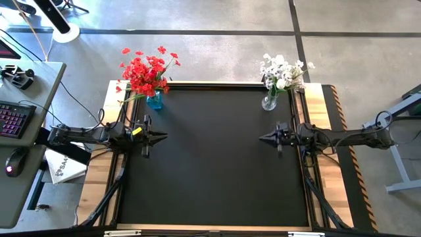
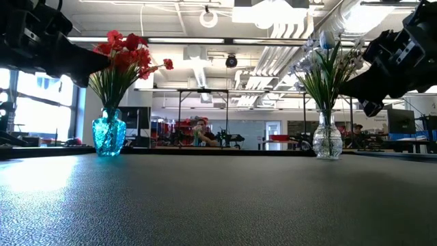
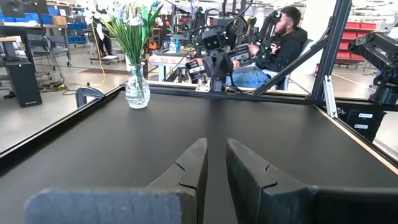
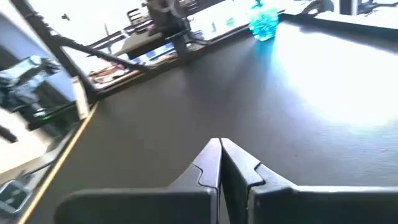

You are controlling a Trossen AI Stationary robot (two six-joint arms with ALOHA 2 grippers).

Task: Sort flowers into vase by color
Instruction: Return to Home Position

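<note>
The red flowers point(image 1: 146, 70) stand with their stems in a blue glass vase point(image 1: 154, 100) at the table's far left; the low view shows them too point(image 2: 123, 56). The white flowers point(image 1: 281, 72) stand in a clear glass vase point(image 1: 269, 102) at the far right, also in the left wrist view point(image 3: 127, 15). My left gripper point(image 1: 164, 137) hovers over the table's left side, slightly open and holding nothing point(image 3: 215, 149). My right gripper point(image 1: 261, 138) hovers over the right side, shut and holding nothing point(image 4: 220, 147).
The black mat point(image 1: 214, 164) lies bare between the two grippers. A wooden border point(image 1: 97, 171) frames it. A desk with a keyboard point(image 1: 12, 118) and a mouse point(image 1: 13, 161) stands off the left side. A seated person point(image 3: 280, 43) shows in the room beyond the table.
</note>
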